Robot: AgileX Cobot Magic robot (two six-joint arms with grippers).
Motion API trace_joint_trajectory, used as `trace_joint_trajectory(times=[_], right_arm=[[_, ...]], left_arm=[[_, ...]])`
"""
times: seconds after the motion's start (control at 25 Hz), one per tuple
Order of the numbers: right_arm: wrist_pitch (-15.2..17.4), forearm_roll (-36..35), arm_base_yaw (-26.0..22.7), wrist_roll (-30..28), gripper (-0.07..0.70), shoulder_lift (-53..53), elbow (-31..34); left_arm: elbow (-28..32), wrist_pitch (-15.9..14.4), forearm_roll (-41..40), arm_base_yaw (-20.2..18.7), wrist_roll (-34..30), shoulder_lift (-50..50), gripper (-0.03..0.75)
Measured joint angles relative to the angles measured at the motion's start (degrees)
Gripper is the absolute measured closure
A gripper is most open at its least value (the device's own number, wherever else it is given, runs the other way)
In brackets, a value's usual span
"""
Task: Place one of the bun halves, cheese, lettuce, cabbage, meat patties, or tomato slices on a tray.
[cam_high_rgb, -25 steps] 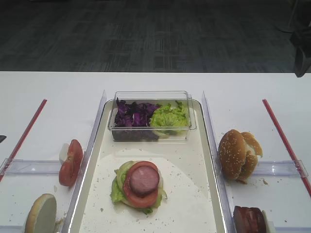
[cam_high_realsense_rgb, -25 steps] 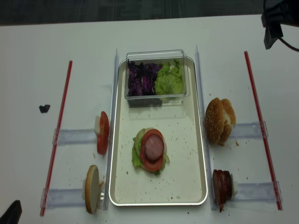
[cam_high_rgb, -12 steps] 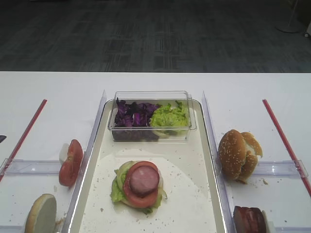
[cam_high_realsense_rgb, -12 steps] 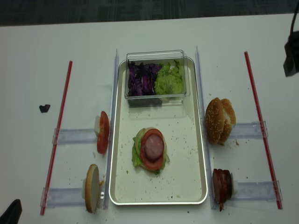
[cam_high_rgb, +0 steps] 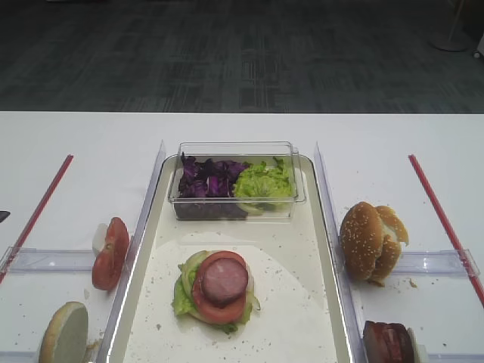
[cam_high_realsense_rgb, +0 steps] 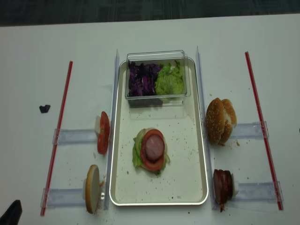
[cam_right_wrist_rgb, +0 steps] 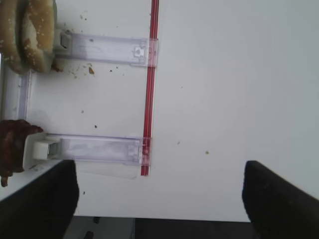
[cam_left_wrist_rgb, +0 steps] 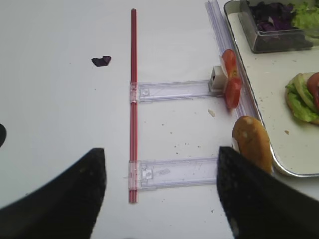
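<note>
The right hand (cam_right_wrist_rgb: 159, 199) hangs wide and empty over the surface (cam_right_wrist_rgb: 229, 89); the left hand (cam_left_wrist_rgb: 159, 194) likewise spread, holding nothing; on the tray (cam_high_realsense_rgb: 187, 183) one stack: lettuce (cam_high_realsense_rgb: 137, 157), one tomato slice (cam_high_realsense_rgb: 151, 162), one pinkish patty (cam_high_realsense_rgb: 153, 148) on top; two sesame bun halves (cam_high_realsense_rgb: 220, 121) right; spare patties (cam_high_realsense_rgb: 222, 186) near right.

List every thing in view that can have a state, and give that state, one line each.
Tray: holds the box and the stack.
Box: lidless, holds cabbage and lettuce.
Stack: lettuce, tomato, patty on top.
Tomato slices: on edge, left holder.
Bun halves: on edge, right holder.
Left gripper: open, empty.
Right gripper: open, empty.
</note>
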State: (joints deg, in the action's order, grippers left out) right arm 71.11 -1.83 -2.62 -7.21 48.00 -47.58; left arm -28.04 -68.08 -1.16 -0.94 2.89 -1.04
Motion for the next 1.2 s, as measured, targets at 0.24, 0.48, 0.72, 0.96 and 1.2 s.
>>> trace_joint_trajectory(times=[0.24,0.48,0.72,0.96,1.2], right_arm=[[-1.73,0.00,0.00,0.85,-0.046,-11.18,7.19],[-3.68,0.00,0.00,1.35,-0.046,-21.60,13.20],[-4.53,-0.75,0.00,1.35,-0.046,-30.43,18.49],[-5.75,-1.83,0.00,1.67,-0.046,-35.85,19.53],[-6.42,-2.18,0.00,1.89,-0.046,-37.93,20.11]], left_arm=[[0.00,0.00,0.00,0.00,0.00,0.00,0.277],[0.00,0.00,0.00,0.00,0.00,0.00,0.277],[0.00,0.00,0.00,0.00,0.00,0.00,0.277],[0.00,0.00,0.00,0.00,0.00,0.00,0.277],[0.00,0.00,0.00,0.00,0.00,0.00,0.277]])
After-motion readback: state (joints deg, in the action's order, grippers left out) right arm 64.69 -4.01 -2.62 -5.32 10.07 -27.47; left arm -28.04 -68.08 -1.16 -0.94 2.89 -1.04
